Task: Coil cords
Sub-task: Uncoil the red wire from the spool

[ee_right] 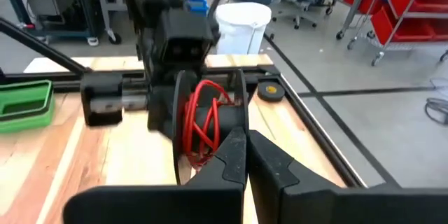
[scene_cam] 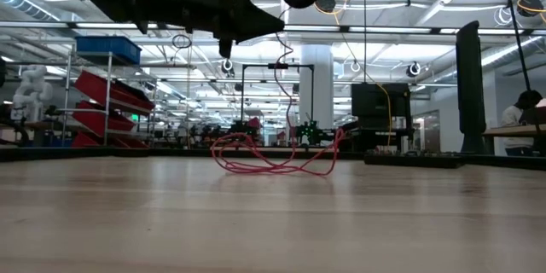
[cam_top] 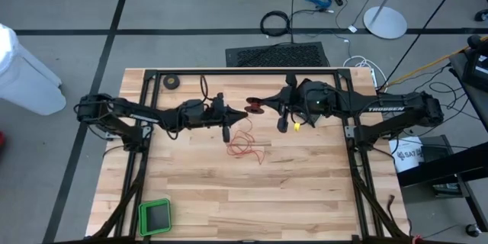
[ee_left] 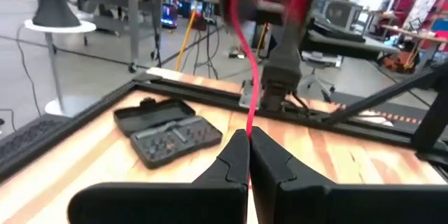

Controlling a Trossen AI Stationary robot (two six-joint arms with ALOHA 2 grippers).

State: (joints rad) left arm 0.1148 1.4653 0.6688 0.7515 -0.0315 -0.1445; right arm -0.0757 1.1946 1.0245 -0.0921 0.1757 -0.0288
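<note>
Now the two arms are meeting over the far middle part of the wooden surface (cam_top: 229, 191), both lifted above it. The left pincer (cam_top: 238, 113) is closing its fingers on the thin red wire (cam_top: 245, 143); in the left wrist view the wire (ee_left: 246, 77) is running up from between the two dark fingertips, which are pressing together. The right pincer (cam_top: 263, 107) is gripping the small black reel (cam_top: 255, 107), and its fingers are standing tight at the rim of the reel (ee_right: 203, 126), where several turns of red wire are already lying around the core. The two pincers are facing each other, just beside one another.

From the reel the wire is hanging down to the surface, and the loose part is lying there in a few untidy loops (scene_cam: 277, 155), below and between the pincers.

A black tape roll (cam_top: 172, 81) is sitting near the far left corner, a green tray (cam_top: 155, 217) is resting at the near left corner, and a dark tool case (ee_left: 166, 131) is lying on the surface near the frame.
</note>
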